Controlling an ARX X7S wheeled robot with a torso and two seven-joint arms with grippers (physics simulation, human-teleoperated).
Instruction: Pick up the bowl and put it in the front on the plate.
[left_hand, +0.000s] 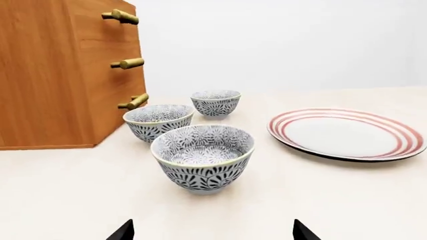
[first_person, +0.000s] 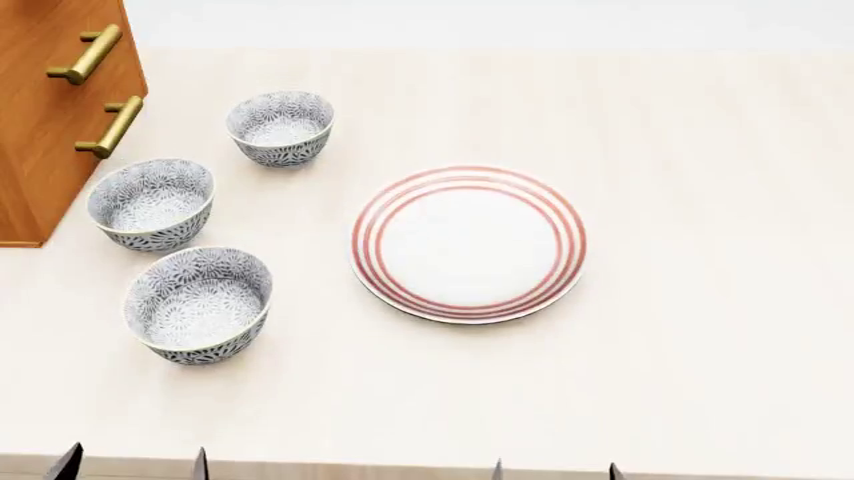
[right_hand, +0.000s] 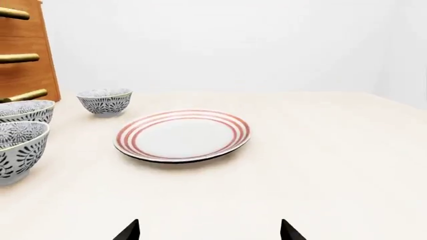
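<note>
Since nothing is lifted yet, all steps remain | left fingers (left_hand: 213, 232) spread, empty, short of the bowl (first_person: 199, 304) | right fingers (right_hand: 209, 231) spread, empty | bowl nearest of three, counter's (first_person: 694, 380) left | plate (first_person: 469, 243) bare, just right, open path | middle bowl (first_person: 151, 203) close beyond | cabinet (first_person: 40, 110) far left

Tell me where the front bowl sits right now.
In the head view the front bowl stands on the table's left side, nearest the robot, left of the red-ringed plate and just in front of the middle bowl.
</note>
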